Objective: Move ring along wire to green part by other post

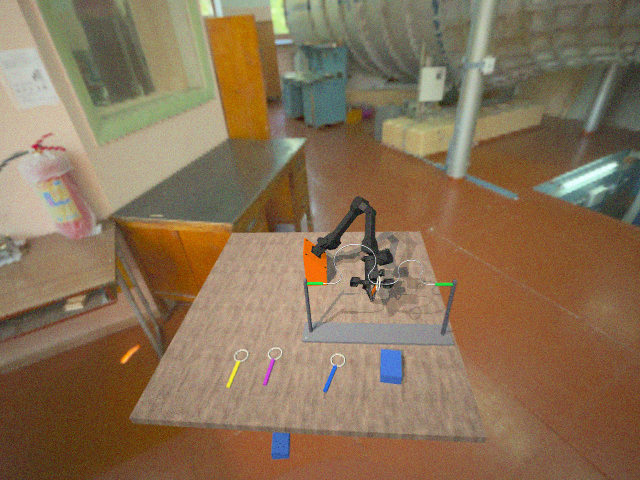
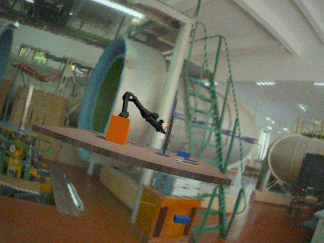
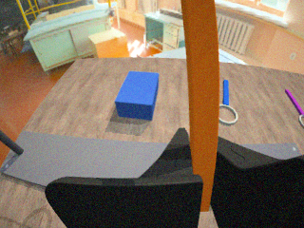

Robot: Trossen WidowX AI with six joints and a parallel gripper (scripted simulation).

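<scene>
Ring of pale, thin material [image 1: 377, 283] [image 2: 172, 120], with a straight orange handle [image 1: 373, 290] [image 2: 166, 126] [image 3: 203, 95], is at the middle stretch of the curvy wire [image 1: 354, 244], between the dark post at the top view's left [image 1: 308, 305] and the dark post at its right [image 1: 449, 308], well apart from both. Between these posts, the black parallel-jaw gripper [image 1: 371, 298] [image 2: 164, 132] [image 3: 186, 133] has its jaws nearly closed, pinching the orange handle; whether the ring touches the wire, I cannot tell.
</scene>
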